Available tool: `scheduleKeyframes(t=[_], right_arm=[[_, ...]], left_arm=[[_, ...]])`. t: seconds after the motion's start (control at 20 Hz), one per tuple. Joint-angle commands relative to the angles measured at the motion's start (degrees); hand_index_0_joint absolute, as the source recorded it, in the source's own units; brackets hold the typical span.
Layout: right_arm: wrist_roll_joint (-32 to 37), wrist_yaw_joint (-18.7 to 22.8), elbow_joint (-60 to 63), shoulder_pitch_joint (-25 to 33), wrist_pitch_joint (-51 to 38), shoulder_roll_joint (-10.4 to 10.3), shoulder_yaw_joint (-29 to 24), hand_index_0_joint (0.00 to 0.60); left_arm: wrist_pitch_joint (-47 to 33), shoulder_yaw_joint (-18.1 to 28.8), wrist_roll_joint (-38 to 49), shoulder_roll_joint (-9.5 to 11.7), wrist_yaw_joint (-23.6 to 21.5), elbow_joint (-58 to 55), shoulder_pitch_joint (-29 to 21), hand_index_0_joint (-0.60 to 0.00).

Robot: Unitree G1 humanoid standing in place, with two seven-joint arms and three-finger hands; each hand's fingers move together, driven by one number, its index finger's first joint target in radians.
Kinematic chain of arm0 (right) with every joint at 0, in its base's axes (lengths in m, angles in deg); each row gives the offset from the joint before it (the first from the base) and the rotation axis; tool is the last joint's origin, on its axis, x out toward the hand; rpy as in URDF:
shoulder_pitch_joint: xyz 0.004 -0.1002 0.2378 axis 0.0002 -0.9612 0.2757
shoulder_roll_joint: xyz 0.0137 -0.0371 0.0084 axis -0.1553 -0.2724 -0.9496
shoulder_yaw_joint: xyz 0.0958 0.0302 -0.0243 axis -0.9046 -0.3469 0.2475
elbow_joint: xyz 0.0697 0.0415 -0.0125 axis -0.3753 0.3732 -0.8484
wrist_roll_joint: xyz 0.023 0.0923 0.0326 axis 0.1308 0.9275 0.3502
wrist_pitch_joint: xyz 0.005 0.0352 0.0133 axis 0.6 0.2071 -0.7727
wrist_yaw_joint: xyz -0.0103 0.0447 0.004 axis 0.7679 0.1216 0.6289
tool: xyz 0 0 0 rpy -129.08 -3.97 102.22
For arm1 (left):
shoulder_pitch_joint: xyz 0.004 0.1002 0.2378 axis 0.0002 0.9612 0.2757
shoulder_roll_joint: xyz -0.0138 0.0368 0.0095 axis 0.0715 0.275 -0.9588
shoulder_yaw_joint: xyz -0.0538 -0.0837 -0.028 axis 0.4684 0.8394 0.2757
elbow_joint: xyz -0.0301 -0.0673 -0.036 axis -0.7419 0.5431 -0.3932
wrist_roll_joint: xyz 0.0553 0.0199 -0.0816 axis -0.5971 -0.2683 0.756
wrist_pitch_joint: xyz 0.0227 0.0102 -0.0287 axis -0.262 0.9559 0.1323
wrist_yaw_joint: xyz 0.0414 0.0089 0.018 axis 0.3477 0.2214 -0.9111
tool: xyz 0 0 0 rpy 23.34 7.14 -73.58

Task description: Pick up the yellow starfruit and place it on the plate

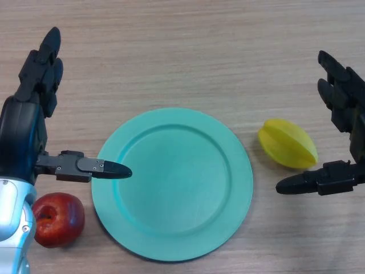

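The yellow starfruit lies on the wooden table just right of the teal plate, which has nothing on it. My right hand hovers at the right edge, open, its fingers stretched beyond the fruit and its thumb reaching in below it; the starfruit sits in the gap between them, untouched. My left hand is at the far left, open, with straight fingers pointing away and its thumb over the plate's left rim.
A red apple rests at the lower left, beside the plate and under my left arm. The wooden table stretches bare across the far side.
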Motion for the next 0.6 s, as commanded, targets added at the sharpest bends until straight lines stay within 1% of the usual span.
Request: scheduleKeyframes(t=[0.05, 0.45, 0.6], right_arm=[[1.8, 1.1, -3.2, 2.2, -8.5, 1.4, -3.3, 0.000], [0.0, 1.2, -0.7, 2.0, -11.8, 1.5, -3.3, 0.000], [-2.1, 2.3, 2.8, 3.5, -14.0, 1.8, -2.7, 0.000]], left_arm=[[-4.4, 2.6, -0.1, 1.2, -0.9, -3.3, -1.6, 0.000], [-3.6, 3.0, 1.6, 1.4, -0.8, -3.5, -1.7, 0.000], [-3.1, 3.3, 1.6, 1.7, -0.5, -3.2, -2.1, 0.000]])
